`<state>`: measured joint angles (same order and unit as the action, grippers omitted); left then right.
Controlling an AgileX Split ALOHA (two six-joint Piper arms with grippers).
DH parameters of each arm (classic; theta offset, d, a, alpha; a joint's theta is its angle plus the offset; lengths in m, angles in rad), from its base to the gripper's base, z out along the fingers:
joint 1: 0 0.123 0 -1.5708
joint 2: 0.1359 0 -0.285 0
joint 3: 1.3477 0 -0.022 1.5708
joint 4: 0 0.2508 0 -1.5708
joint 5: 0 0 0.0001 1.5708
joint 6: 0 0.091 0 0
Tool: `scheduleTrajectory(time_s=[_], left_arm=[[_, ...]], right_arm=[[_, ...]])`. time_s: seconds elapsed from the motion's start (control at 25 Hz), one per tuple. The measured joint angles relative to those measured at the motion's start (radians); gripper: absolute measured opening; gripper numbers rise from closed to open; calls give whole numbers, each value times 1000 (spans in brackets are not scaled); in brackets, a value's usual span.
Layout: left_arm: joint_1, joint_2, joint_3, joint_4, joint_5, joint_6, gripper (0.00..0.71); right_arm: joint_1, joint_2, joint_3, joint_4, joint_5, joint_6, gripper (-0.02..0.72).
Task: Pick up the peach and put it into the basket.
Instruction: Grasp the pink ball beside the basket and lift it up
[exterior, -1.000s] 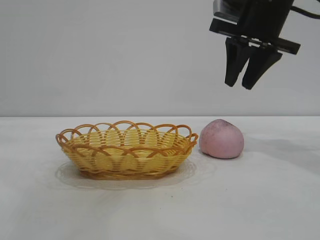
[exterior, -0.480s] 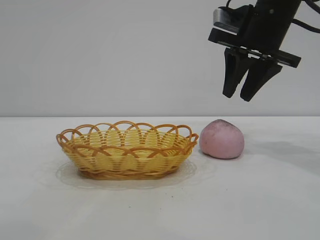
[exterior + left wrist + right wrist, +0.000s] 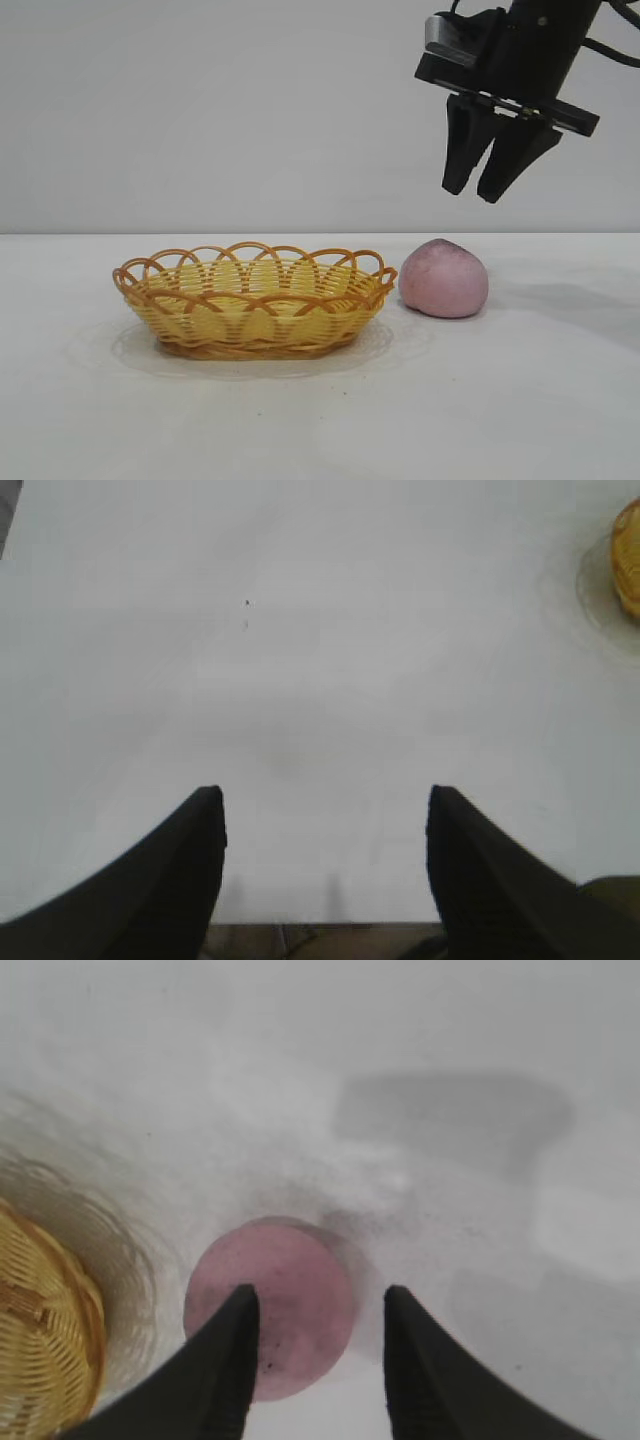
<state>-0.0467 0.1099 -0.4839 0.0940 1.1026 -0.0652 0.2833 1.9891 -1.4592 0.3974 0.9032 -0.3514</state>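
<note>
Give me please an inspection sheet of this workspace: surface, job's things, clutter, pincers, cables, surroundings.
Surface: white table, a few small dark specks.
Job's things: peach on the table beside the basket, not inside it; basket holds nothing.
Clutter: nothing seen.
Pincers: right pincer open, in the air above the peach; left pincer open, over bare table.
Cables: black cable at the right arm.
Surroundings: plain grey wall.
</note>
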Motion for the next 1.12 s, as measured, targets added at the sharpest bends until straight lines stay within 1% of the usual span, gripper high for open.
scheduleTrajectory(time_s=[0.12, 0.16, 0.4, 0.64, 0.68, 0.72, 0.76, 0.8, 0.84, 0.96, 1.12], left_arm=[[0, -106, 0, 0, 9, 6, 385], [0, -120, 0, 0, 14, 9, 385], [0, -127, 0, -16, 16, 25, 385], [0, -127, 0, -19, 16, 25, 385], [0, -127, 0, -19, 16, 25, 385], [0, -127, 0, -19, 16, 25, 385], [0, -127, 0, -19, 16, 25, 385], [0, -127, 0, -19, 16, 26, 385], [0, -127, 0, -19, 16, 26, 385], [0, -127, 0, -19, 16, 26, 385], [0, -127, 0, -19, 16, 26, 385]], right_arm=[[0, 0, 0, 0, 16, 0, 250], [0, 0, 1, 3, 18, 0, 250], [26, 45, 1, 23, 53, -16, 250], [86, 141, 1, 25, 19, -21, 250], [91, 145, 1, 19, 10, -21, 154], [90, 145, 1, 10, 3, -17, 94], [92, 133, 1, 0, -8, -12, 58], [92, 114, 1, -8, -17, -8, 40], [92, 89, 1, -18, -16, -8, 0], [99, -1, -14, -32, 10, -19, 0], [149, -106, -46, -21, 34, -37, 0]])
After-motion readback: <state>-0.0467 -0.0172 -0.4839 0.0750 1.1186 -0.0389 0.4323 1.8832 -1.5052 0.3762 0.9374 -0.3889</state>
